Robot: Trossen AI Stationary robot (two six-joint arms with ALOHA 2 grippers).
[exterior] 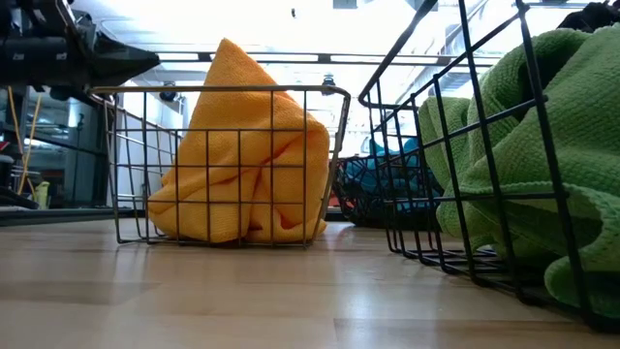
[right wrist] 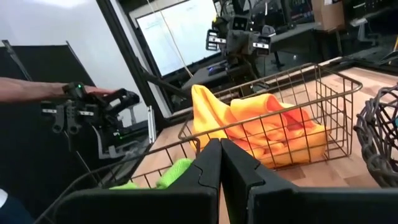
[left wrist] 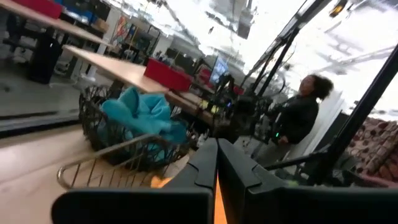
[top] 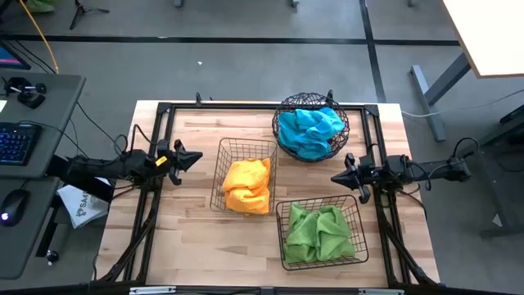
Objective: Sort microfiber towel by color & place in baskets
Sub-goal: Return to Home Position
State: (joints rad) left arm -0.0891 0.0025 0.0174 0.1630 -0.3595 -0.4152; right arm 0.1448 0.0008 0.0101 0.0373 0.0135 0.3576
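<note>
An orange towel (top: 247, 185) lies heaped in a rectangular grid basket (top: 221, 176) at the table's middle. A green towel (top: 319, 232) fills a second rectangular basket (top: 361, 238) near the front right. A blue towel (top: 309, 129) sits in the round woven basket (top: 282, 115) at the far side. My left gripper (top: 199, 156) hovers shut, left of the orange basket. My right gripper (top: 334, 177) hovers shut between the round basket and the green basket. Neither touches anything.
A dark metal frame (top: 246, 106) borders the table. A desk with a keyboard (top: 16, 141) and mouse stands off the left edge. A person (left wrist: 297, 118) stands in the room beyond, and a hand holds a controller (right wrist: 93, 102) past the table. Bare wood (top: 188, 238) lies at the front left.
</note>
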